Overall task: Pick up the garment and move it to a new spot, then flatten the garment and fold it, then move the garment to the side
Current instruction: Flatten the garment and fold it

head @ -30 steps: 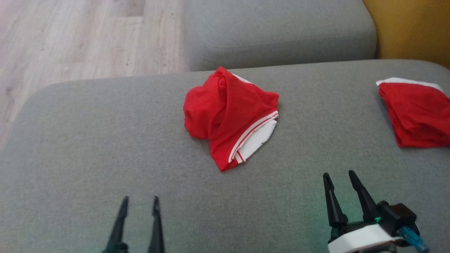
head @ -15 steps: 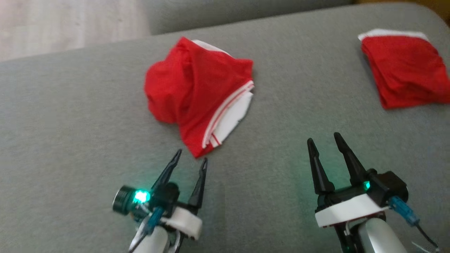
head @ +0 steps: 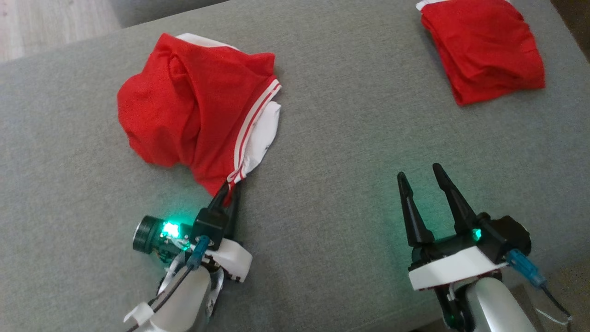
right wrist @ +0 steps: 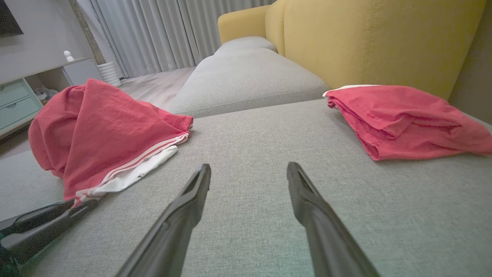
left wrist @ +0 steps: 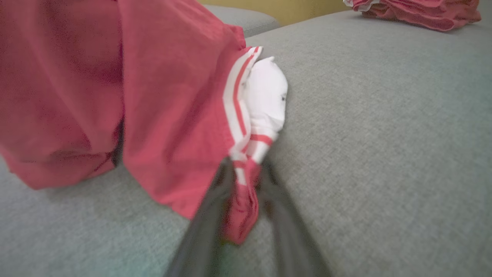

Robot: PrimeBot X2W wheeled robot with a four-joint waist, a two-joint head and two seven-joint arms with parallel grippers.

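A crumpled red garment (head: pixel 184 101) with white-striped trim and a white lining lies on the grey sofa cushion (head: pixel 345 152), left of centre. My left gripper (head: pixel 229 188) is at the garment's near corner, its fingers pinched together on the striped hem. In the left wrist view the garment (left wrist: pixel 173 96) has its red and white hem bunched between the two fingers of the left gripper (left wrist: pixel 246 166). My right gripper (head: pixel 418 173) stands open over bare cushion to the right, well apart from the cloth. The right wrist view has the garment (right wrist: pixel 100 127) at left and the right gripper (right wrist: pixel 249 167) with nothing between its fingers.
A second red cloth (head: pixel 484 46), folded, lies at the cushion's far right corner. A yellow backrest (right wrist: pixel 365 38) rises behind it. Another grey cushion (right wrist: pixel 246 77) lies beyond, and wooden floor (head: pixel 46 18) is past the cushion's far left edge.
The head camera has tilted down and nearer. My left gripper reached forward to the garment's near corner and closed its fingers on the hem. The right gripper stayed open.
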